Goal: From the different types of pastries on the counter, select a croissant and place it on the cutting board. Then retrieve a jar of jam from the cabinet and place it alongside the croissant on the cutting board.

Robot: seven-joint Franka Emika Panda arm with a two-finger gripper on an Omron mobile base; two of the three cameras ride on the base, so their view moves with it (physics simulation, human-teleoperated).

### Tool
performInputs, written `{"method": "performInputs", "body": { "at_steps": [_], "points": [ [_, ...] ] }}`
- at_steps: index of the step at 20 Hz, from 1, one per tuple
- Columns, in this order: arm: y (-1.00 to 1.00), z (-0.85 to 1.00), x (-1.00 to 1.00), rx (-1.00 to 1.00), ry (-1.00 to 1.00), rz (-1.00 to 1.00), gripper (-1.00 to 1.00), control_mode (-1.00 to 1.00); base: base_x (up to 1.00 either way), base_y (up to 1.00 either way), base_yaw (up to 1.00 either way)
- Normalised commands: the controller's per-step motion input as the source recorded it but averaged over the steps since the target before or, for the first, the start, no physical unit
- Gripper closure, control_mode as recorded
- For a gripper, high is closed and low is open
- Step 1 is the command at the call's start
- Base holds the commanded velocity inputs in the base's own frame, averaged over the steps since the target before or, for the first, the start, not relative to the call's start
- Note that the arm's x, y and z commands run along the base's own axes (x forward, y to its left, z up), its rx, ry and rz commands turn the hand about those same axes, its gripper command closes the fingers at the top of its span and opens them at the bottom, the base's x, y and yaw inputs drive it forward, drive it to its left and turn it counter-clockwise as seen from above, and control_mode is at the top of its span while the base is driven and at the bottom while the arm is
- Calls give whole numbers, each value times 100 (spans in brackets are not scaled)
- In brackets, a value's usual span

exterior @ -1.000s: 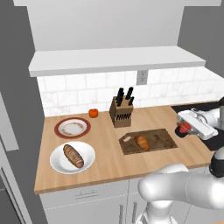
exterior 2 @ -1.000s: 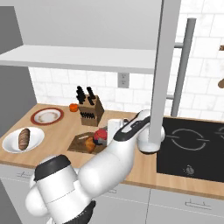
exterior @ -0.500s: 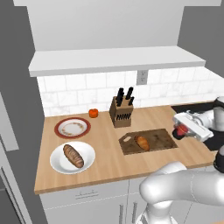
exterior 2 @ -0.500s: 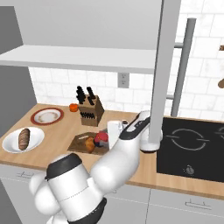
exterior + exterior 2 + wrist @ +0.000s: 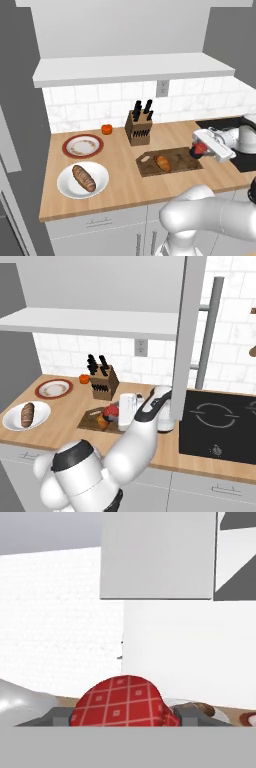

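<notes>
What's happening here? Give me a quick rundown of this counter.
The robot arm is carrying the jar of jam in its claw, holding it at the right end of the cutting board. The croissant already lies on the board. The brown loaf sits on a white plate on the counter, left of a knife block. The jam has not been set down yet.

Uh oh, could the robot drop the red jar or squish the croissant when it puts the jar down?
Maybe. The tool holds the jar of jam above the right end of the cutting board, close to its edge, so the jar might land half off the board and tip. The croissant lies near the board's middle; coming down too far left could bump it. How firm the grip is I cannot tell, so a slip is possible.
</notes>
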Motion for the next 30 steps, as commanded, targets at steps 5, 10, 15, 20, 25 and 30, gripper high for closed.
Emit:
{"method": "performInputs", "body": {
  "at_steps": [5, 10, 15, 20, 25, 30],
  "points": [
    [0, -15, 12, 0, 0, -8, 100, -100, 0, 0, 0],
    [4, -22, 27, 0, 0, -5, 100, -100, 0, 0, 0],
    [0, -26, 30, 0, 0, 0, 100, -100, 0, 0, 0],
    [-7, -23, 29, 0, 0, 0, 100, -100, 0, 0, 0],
    [-28, -13, 26, 0, 0, 0, 100, -100, 0, 0, 0],
    [-13, -23, 16, 0, 0, 0, 100, -100, 0, 0, 0]
  ]
}}
